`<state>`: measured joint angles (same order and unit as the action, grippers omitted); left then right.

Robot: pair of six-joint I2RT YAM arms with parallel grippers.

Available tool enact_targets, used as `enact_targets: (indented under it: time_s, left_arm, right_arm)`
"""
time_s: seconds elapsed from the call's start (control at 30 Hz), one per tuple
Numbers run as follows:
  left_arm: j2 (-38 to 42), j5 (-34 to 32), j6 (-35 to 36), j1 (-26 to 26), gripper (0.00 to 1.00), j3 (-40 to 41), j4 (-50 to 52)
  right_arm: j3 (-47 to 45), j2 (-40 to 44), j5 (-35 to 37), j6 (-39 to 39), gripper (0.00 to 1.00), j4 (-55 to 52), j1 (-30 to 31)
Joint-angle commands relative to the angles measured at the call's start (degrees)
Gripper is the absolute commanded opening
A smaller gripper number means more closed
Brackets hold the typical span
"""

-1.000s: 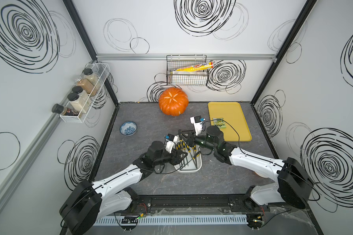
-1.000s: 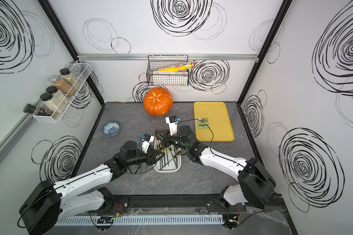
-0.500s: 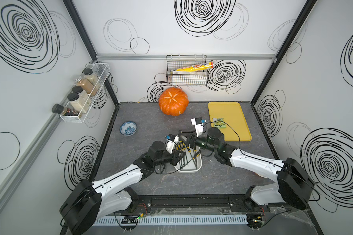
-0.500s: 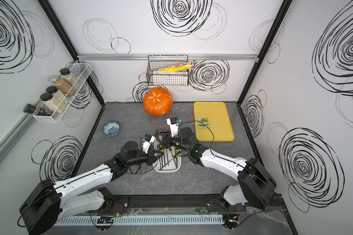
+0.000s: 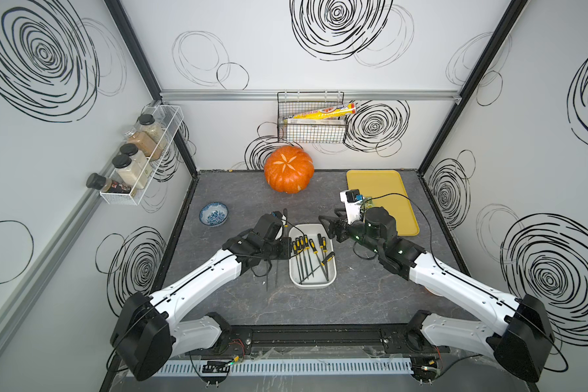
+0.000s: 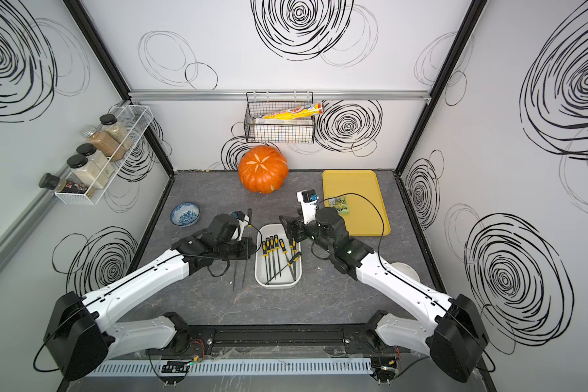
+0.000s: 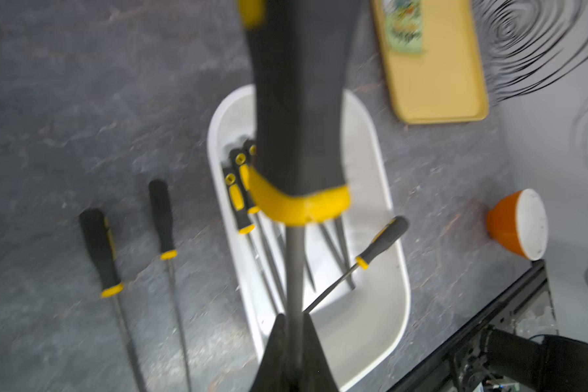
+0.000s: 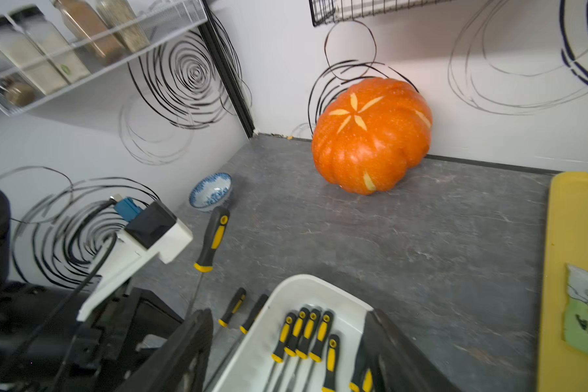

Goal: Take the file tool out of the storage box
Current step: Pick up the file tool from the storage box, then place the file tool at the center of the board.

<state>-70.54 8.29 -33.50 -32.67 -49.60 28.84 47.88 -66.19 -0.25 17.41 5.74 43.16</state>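
Pinching the file tool (image 7: 297, 101) by its bare steel shank in the left gripper (image 7: 294, 327): narrow, clamped on metal below the yellow collar, handle uppermost. Held aloft just beside the left-arm wall of the storage box (image 5: 313, 286), outside it going by both top views. Tip height above the table not readable, probably clear. Right gripper (image 5: 328, 229) spread wide, empty, above the far end of the storage box.

Step in hand, by judgement: set-down. Carry a little farther from the storage box on the left-arm side, tilt the shank toward flat, lower to full contact along its length, then release. Avoid letting go while tilted: likely to roll or knock back against the wall. Lay parallel to the two loose files (image 7: 163, 217) lying on that side.

Edges and room: low box wall close to the shank. Bare table beyond the loose files. Blue bowl (image 5: 213, 214) well apart, toward the back from the storage box. Other files (image 5: 301, 247) inside the storage box.
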Motion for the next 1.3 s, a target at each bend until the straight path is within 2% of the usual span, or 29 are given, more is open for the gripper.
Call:
enact_targets:
  time_s: [0.0,0.07,0.23,0.27,0.33,0.43,0.6,0.7,0.8,1.03,1.27]
  left_arm:
    - [-0.92,-2.16,1.21,3.23,0.00,-0.60,15.90]
    - [-1.26,-4.23,0.61,4.77,0.00,0.45,18.83]
    - [-3.19,-4.49,1.04,7.49,0.00,1.97,23.28]
    - [-3.47,-4.52,1.01,7.82,0.00,2.10,23.11]
    - [-6.19,-4.56,1.55,9.24,0.00,2.41,23.14]
    - [-9.75,-3.63,2.85,11.09,0.00,2.14,23.37]
    - [-16.67,-1.52,5.27,11.38,0.00,1.40,23.27]
    - [-19.81,-2.73,5.68,12.49,0.00,1.16,22.98]
    - [-20.73,-2.35,5.80,13.33,0.00,0.37,21.90]
    - [-26.13,-2.31,7.11,13.33,0.00,-0.71,20.82]
    - [-28.16,-1.58,7.99,13.33,0.02,0.36,17.60]
  right_arm:
    - [-0.31,-0.12,2.48,-4.95,0.75,-6.41,-0.01]
    - [-1.07,0.32,3.23,-5.43,0.75,-5.74,-0.21]
    - [-3.22,3.85,4.10,-5.72,0.75,-4.70,-0.44]
    - [-3.76,4.51,5.94,-5.52,0.75,-4.76,-0.58]
    - [-4.83,6.45,14.65,-4.27,0.75,-5.40,-0.66]
    - [-9.08,12.16,20.66,-3.83,0.76,-1.78,-1.03]
    - [-14.99,22.01,21.58,-3.61,0.80,3.59,-1.67]
    - [-16.57,24.85,22.12,-3.44,0.83,4.66,-1.85]
    - [-16.63,24.32,20.38,-3.52,0.84,5.37,-1.91]
    - [-13.12,16.11,17.61,-4.12,0.84,2.97,-1.95]
    - [-13.94,16.09,17.04,-4.05,0.85,4.17,-1.94]
